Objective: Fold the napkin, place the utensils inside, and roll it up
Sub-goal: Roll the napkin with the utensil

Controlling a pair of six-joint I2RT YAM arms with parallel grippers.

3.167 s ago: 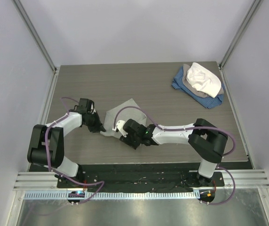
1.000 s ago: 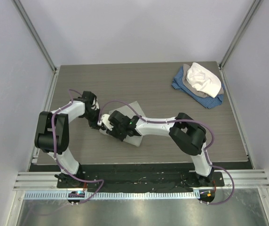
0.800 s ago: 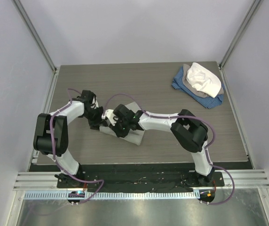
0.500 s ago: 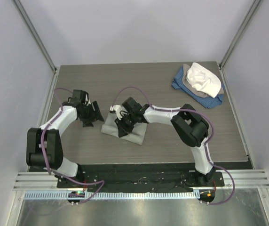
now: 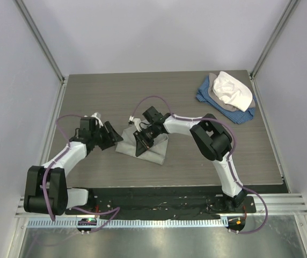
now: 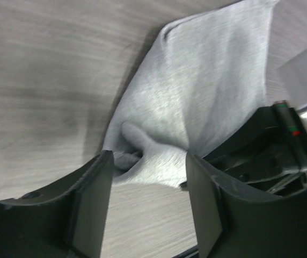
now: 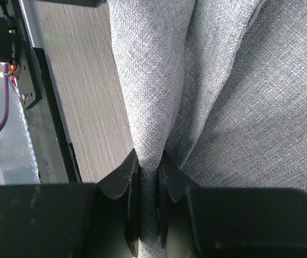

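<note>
The light grey napkin lies rumpled and partly folded on the wooden table in the top view. My right gripper reaches down onto its left part and is shut on a raised fold of the napkin; the cloth is pinched between the right gripper's fingertips. My left gripper stands open just left of the napkin. In the left wrist view the napkin's bunched corner lies just beyond the left gripper, with bare table between the fingers. The utensils are out of view.
A heap of blue, grey and white cloths sits at the back right corner. Metal frame posts and grey walls bound the table's sides. A black strip runs along the near edge by the arm bases.
My left gripper has opened and risen a little. My right gripper has closed on a fold and shifted left and toward the back with the cloth.
</note>
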